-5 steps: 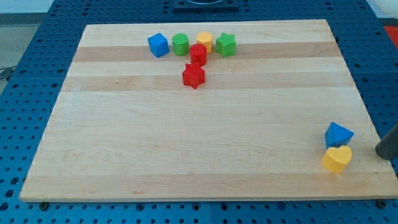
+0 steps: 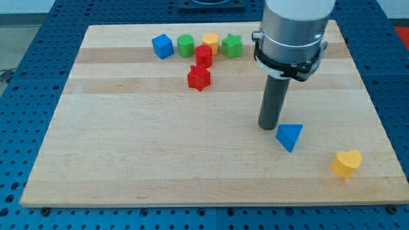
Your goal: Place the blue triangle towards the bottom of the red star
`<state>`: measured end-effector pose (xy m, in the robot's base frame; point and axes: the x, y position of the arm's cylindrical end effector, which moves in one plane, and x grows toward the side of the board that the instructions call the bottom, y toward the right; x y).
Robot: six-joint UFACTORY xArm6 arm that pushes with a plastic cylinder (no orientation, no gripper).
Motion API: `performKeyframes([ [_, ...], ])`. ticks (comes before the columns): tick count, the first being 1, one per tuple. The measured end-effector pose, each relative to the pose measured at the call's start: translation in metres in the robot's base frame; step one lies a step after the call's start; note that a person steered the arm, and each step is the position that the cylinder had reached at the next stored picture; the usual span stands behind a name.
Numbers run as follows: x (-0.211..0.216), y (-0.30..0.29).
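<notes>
At counter's (image 2: 128, 160) right of centre, blue triangle (image 2: 289, 136) sits well below-right of red star (image 2: 199, 78); my tip (image 2: 267, 126), bare rod without jaws, just left of it; block looks light, hard, slippery, likely to pivot; push flat face from right side

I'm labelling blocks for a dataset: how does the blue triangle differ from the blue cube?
The blue triangle is wedge-shaped; the blue cube is boxy. The triangle lies alone at the view's lower right, beside my tip; the cube heads a row of blocks at the view's top. Both are blue, on the board.
</notes>
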<state>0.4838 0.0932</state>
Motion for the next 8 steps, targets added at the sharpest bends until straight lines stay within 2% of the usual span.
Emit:
performKeyframes([
  [1,-0.033,0.049],
  [2,-0.046,0.069],
  [3,0.000,0.074],
  [4,0.001,0.073],
  [6,0.072,0.032],
  [7,0.072,0.032],
  [8,0.066,-0.015],
])
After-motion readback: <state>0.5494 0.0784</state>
